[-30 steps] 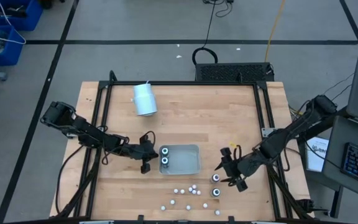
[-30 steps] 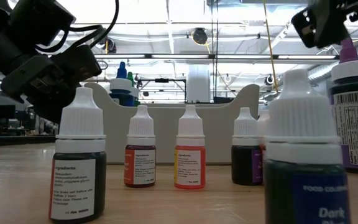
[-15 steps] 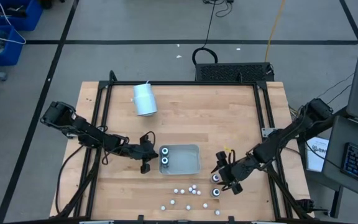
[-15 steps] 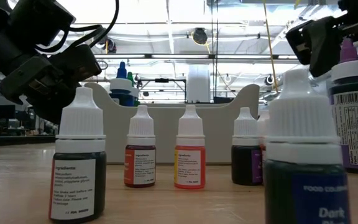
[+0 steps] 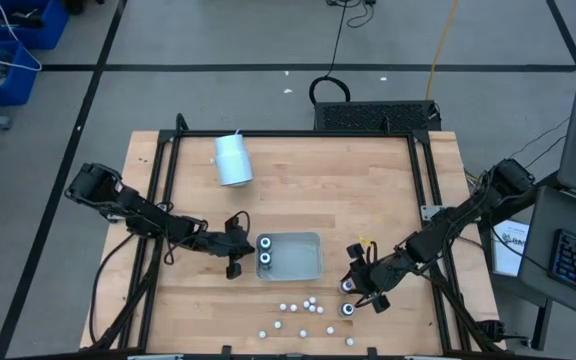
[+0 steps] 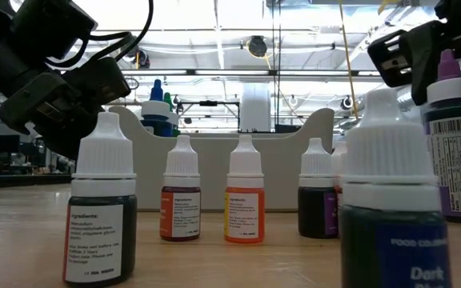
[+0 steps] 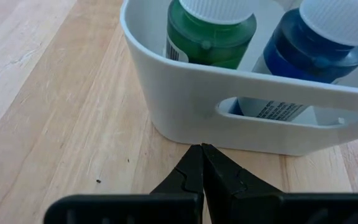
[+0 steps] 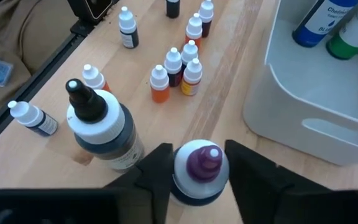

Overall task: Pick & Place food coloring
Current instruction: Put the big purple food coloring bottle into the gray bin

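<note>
A food coloring bottle with a purple tip (image 8: 197, 163) stands on the table right of the grey tray (image 5: 303, 262). My right gripper (image 8: 199, 168) is closing around it. Beside it stands a black-tipped bottle (image 8: 98, 127), and several small white-capped bottles (image 8: 176, 68) stand toward the near edge. A green bottle (image 7: 210, 31) and a blue bottle (image 7: 319, 43) stand upright in the tray's left end. My left gripper (image 7: 201, 149) is shut, its tips at the foot of the tray's left end wall (image 7: 229, 99). My right gripper is closing on the purple-tipped bottle at its white collar (image 8: 185, 180), just under the tip, one finger (image 8: 157, 168) on each side. The fingers slant down from the table's right side. The bottle (image 6: 454, 136) stands upright with its base on the table. My left gripper's tips are at the tray's wall; I cannot tell whether they touch it.
A large white cylinder (image 5: 233, 160) lies at the table's far left. A black frame (image 5: 168, 180) runs along the table's edges. Bare wood lies between the cylinder and the tray.
My right gripper has come down and toward the tray, settling over the purple-tipped bottle. The bottle has stayed upright where it was.
</note>
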Available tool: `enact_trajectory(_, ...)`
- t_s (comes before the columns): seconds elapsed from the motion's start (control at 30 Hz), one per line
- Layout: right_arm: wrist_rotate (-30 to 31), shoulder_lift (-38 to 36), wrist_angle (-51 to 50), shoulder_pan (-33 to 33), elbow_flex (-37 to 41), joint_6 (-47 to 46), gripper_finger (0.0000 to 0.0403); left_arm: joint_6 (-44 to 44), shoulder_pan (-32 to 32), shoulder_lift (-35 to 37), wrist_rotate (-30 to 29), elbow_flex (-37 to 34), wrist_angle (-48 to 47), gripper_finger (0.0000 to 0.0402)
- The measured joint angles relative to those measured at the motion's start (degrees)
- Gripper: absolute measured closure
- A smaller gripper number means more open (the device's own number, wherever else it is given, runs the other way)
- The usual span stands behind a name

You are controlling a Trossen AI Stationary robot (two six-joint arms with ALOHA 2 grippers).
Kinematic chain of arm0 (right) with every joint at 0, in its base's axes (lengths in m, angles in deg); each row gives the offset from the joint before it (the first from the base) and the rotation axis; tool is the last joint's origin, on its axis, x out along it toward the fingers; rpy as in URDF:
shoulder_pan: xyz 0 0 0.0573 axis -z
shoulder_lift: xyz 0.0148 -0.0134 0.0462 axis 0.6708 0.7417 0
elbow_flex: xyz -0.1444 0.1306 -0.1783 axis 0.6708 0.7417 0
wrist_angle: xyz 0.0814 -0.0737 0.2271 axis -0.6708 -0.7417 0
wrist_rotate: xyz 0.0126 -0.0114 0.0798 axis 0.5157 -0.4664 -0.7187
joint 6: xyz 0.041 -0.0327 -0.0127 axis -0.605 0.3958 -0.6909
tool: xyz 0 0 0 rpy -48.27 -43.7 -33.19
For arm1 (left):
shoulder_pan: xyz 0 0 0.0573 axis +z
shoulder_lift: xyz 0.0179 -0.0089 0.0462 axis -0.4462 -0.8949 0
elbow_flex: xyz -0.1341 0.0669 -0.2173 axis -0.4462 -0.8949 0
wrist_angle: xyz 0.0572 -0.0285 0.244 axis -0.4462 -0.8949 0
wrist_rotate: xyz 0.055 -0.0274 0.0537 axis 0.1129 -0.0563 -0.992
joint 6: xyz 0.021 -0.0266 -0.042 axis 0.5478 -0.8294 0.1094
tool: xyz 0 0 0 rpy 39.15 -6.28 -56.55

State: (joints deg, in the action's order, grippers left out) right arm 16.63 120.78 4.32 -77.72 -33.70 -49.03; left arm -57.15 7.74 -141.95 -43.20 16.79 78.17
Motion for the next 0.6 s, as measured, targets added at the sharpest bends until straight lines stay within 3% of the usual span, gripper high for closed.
enact_trajectory(0.07,-0.01,-0.04,0.04,0.00,0.00,0.08,0.0294,0.00,0.00,0.00,0.00,0.00,0.00,0.0396)
enact_trajectory(0.33,0.03,-2.22,-0.57,0.61,-0.53,-1.29,0.0295,0.00,-0.02,0.00,-0.02,0.00,0.00,0.0396)
enact_trajectory(0.6,1.28,-6.28,-11.72,2.31,-11.83,-0.42,0.0295,0.00,-0.02,0.00,-0.04,0.02,0.29,0.0396)
